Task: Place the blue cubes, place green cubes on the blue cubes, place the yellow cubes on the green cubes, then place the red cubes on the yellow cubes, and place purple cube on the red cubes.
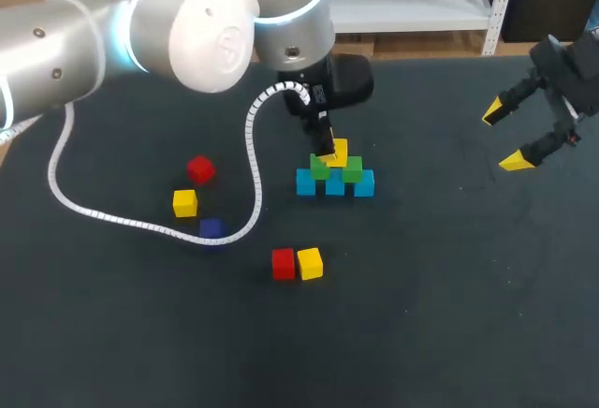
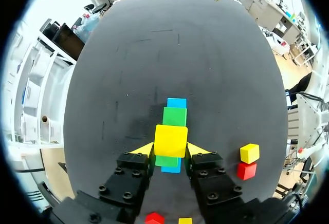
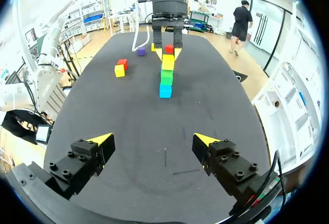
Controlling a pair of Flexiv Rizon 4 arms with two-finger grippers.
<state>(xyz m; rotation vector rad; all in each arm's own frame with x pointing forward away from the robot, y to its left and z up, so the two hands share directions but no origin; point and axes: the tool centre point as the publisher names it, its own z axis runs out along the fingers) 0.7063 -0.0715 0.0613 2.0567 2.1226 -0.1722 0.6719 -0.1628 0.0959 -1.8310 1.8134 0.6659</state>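
Three blue cubes (image 1: pixel 335 185) lie in a row mid-table, with two green cubes (image 1: pixel 352 168) on top of them. A yellow cube (image 1: pixel 337 153) rests on the greens, and my left gripper (image 1: pixel 326 149) is shut on it from above. In the left wrist view the yellow cube (image 2: pixel 170 140) fills the gap between both fingertips (image 2: pixel 142 149), with green (image 2: pixel 175 116) and blue (image 2: pixel 176 103) cubes beyond it. My right gripper (image 1: pixel 513 135) hangs open at the far right, holding nothing. Its own view shows the stack (image 3: pixel 166 76) far ahead of its fingers (image 3: pixel 154 147).
Loose cubes lie left of the stack: a red one (image 1: pixel 199 168), a yellow one (image 1: pixel 185 203) and a purple one (image 1: pixel 211 230). A red (image 1: pixel 283 263) and yellow (image 1: pixel 310 263) pair sits in front. The left arm's white cable (image 1: pixel 251 160) loops over the table.
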